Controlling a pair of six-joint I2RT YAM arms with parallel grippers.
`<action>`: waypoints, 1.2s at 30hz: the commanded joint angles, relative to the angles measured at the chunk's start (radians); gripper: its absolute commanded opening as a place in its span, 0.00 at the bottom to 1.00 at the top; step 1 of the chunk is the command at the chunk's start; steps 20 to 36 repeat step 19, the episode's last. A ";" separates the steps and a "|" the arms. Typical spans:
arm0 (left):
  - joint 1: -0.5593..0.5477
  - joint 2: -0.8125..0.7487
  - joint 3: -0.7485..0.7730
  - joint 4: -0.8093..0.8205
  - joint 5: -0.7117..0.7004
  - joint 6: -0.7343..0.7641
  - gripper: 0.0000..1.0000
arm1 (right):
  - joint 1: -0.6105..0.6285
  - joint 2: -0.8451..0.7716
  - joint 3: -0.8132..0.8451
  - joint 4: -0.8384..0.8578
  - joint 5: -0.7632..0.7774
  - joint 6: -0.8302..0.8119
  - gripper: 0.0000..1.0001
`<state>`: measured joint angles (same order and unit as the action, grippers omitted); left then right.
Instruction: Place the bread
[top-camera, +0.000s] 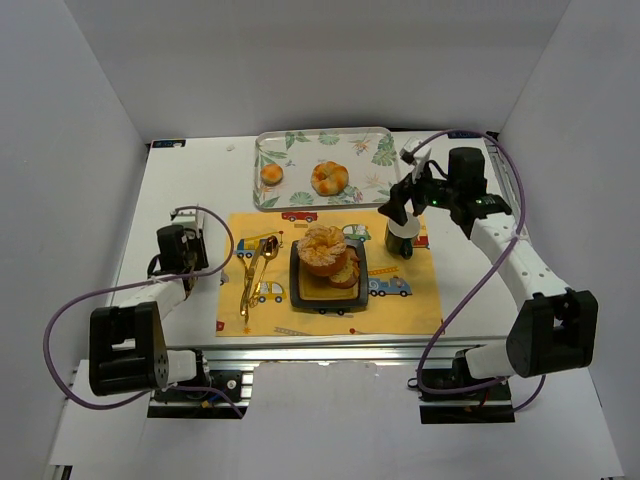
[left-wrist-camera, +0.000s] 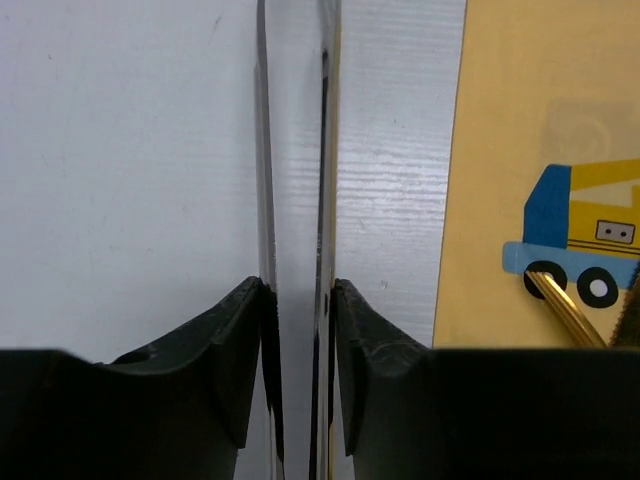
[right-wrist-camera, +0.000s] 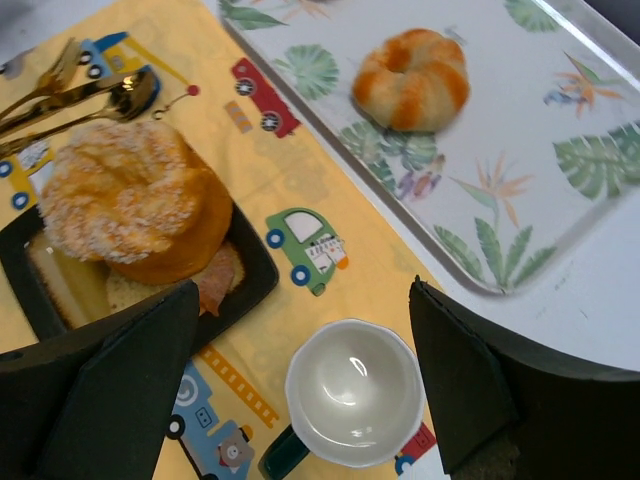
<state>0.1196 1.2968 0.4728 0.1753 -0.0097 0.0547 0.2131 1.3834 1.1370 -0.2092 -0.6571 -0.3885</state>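
Watch first for the white cup (right-wrist-camera: 352, 392): directly beneath the right pincer (top-camera: 400, 212), itself spread wide and pinching nothing, so easily clipped and tipped by any drop or sideways swing begun too low. Beware too of the raised rim of the flowered tray (top-camera: 298, 168), liable to catch a lowered finger on the way in. Probably the bread to fetch: the twisted roll (right-wrist-camera: 411, 78), flat on that tray at the far side of the surface (top-camera: 180, 190), right of a small bun (top-camera: 271, 175) and apart from it. Soft by the look of it, hence likely to be crushed by a hard squeeze or dropped by a shallow one. Further trouble at the black plate (right-wrist-camera: 252, 272) on the yellow mat (top-camera: 400, 310): already crowded by a sugared bun (right-wrist-camera: 130, 205) perched on slices, so likely to shed something under a careless set-down, perhaps toward the gold utensils (top-camera: 252, 275) to its left. As for heading, hardly any: nearly round, knot upward, only slightly longer left to right in the overhead view, with no end to call a front; best gripped across the shorter, near-to-far width. Left pincer (top-camera: 198, 248) partly open on nothing, parked low by the left edge of the mat, well apart from all the bread.
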 joint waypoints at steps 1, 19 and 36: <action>0.015 -0.034 -0.023 0.052 -0.010 -0.029 0.45 | 0.003 0.017 0.056 0.013 0.168 0.102 0.89; 0.061 -0.352 0.091 -0.148 -0.023 -0.280 0.98 | 0.008 0.080 0.190 -0.036 0.252 0.197 0.90; 0.061 -0.352 0.091 -0.148 -0.023 -0.280 0.98 | 0.008 0.080 0.190 -0.036 0.252 0.197 0.90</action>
